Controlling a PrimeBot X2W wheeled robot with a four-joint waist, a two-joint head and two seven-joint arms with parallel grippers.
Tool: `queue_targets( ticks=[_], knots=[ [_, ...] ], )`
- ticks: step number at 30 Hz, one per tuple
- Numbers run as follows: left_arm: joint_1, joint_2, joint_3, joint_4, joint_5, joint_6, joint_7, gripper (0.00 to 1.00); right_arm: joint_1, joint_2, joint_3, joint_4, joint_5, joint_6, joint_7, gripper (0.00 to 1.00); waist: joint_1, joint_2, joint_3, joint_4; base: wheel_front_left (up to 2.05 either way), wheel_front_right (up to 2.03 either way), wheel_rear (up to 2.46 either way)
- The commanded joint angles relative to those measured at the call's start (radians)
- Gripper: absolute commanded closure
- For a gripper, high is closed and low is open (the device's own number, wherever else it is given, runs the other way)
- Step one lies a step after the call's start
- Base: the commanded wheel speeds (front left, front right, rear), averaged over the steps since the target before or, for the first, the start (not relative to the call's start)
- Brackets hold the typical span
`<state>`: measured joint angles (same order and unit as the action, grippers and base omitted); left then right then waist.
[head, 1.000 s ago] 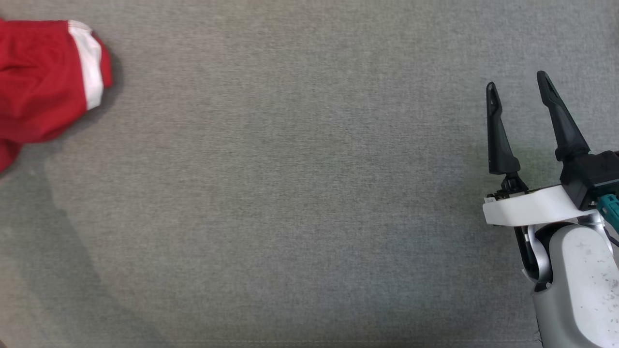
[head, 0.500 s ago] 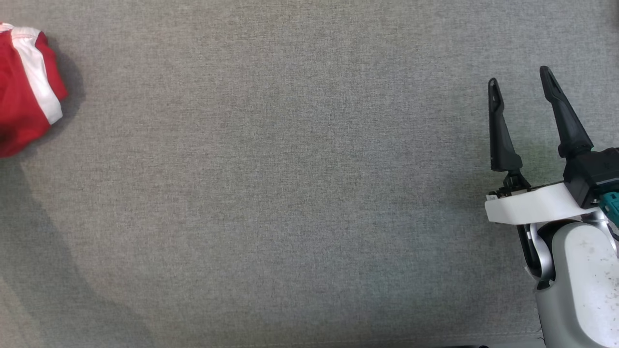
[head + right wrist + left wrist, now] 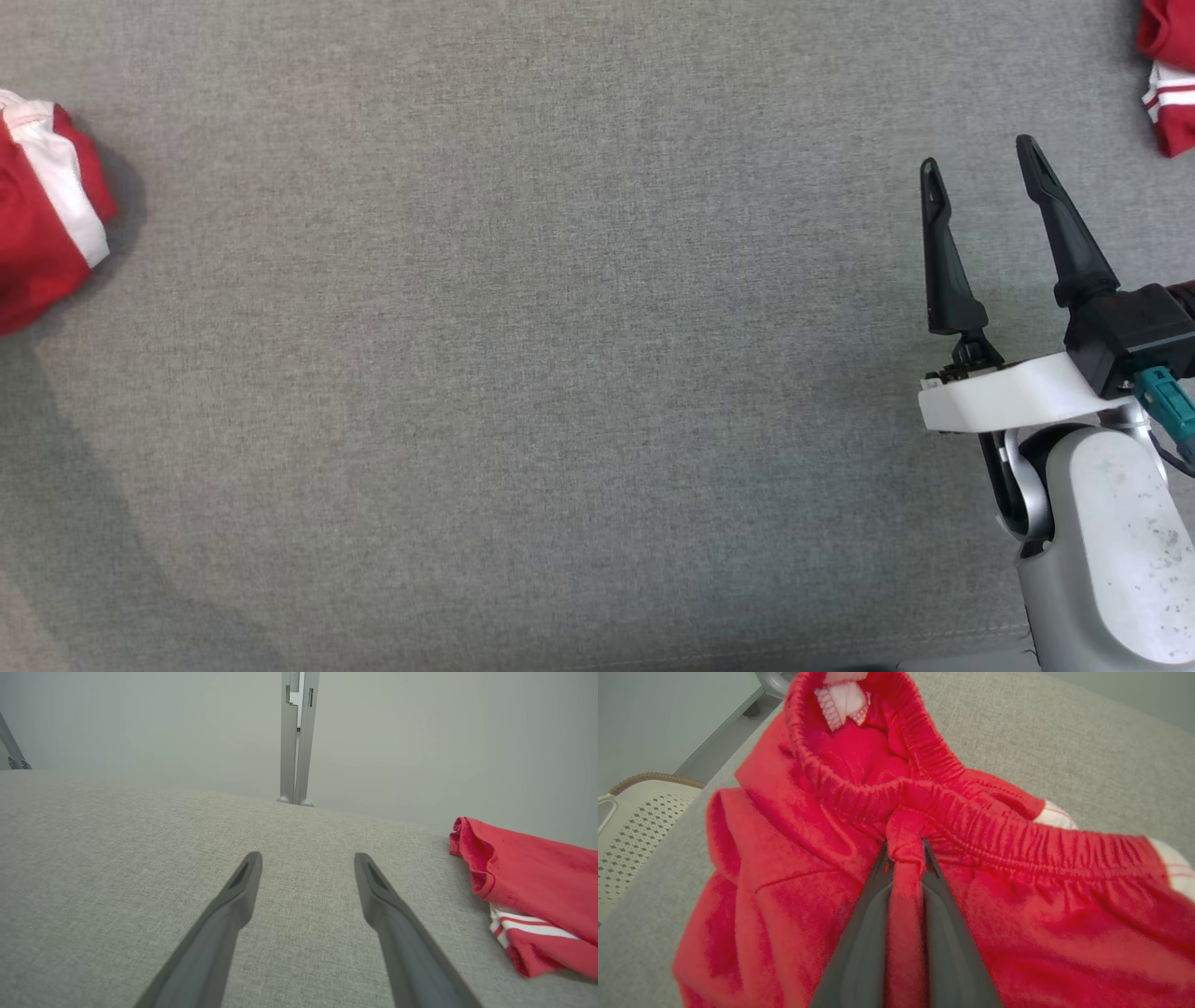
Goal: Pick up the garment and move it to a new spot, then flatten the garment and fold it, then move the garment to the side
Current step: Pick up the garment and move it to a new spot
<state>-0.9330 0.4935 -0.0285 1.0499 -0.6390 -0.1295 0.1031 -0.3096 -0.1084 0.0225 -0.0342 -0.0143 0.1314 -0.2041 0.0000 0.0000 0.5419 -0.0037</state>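
So, grey fabric surface point(image 3: 560, 373): we see it spread beneath everything.
garment point(image 3: 1017, 914): red shorts with a white side stripe, bunched at the surface's left edge, the elastic waistband gaping towards our left wrist camera.
second red piece point(image 3: 537, 877): folded by the far edge on the right, white striped trim showing, well apart from the garment.
right gripper point(image 3: 977, 157): released, its 2 fingers spread above bare fabric near the right edge.
left gripper point(image 3: 905, 851): clenched on a fold of the garment just below the waistband.
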Motion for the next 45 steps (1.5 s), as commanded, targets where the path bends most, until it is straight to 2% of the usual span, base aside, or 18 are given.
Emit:
queue_targets(
  ticks=[1,8,14,23,31,37,45],
  knots=[
    [0.002,0.008,-0.01,-0.007,0.004,-0.001,-0.035,1.0,-0.002,0.002,-0.005,0.008,-0.002,-0.002,-0.008,0.0,0.0,0.0,-0.025,-0.014,0.0,0.0,0.0],
    [-0.066,0.046,-0.066,-0.078,0.037,-0.002,-0.23,1.0,0.012,0.02,-0.001,0.053,0.012,-0.002,-0.032,0.0,0.0,0.0,-0.098,-0.035,0.0,0.0,0.0],
    [-0.13,0.051,-0.135,-0.2,0.071,-0.002,-0.31,1.0,0.024,0.039,0.001,0.091,0.025,-0.002,-0.049,0.0,0.0,0.0,-0.165,-0.065,0.0,0.0,0.0],
    [-0.236,0.004,-0.238,-0.462,0.145,0.014,-0.275,1.0,0.039,0.055,0.007,0.139,0.063,-0.002,-0.062,0.0,0.0,0.0,-0.227,-0.161,0.0,0.0,0.0],
    [-0.265,-0.084,-0.343,-0.647,0.182,0.025,-0.18,1.0,0.049,0.058,0.026,0.122,0.144,-0.002,-0.061,0.0,0.0,0.0,-0.23,-0.259,0.0,0.0,0.0],
    [-0.164,-0.149,-0.417,-0.692,0.183,0.032,-0.162,1.0,0.057,0.058,0.039,0.126,0.182,-0.002,-0.061,0.0,0.0,0.0,-0.236,-0.321,0.0,0.0,0.0],
    [0.05,-0.188,-0.471,-0.635,0.164,0.059,-0.212,1.0,0.064,0.058,0.062,0.134,0.204,-0.002,-0.061,0.0,0.0,0.0,-0.247,-0.359,0.0,0.0,0.0]
  ],
)
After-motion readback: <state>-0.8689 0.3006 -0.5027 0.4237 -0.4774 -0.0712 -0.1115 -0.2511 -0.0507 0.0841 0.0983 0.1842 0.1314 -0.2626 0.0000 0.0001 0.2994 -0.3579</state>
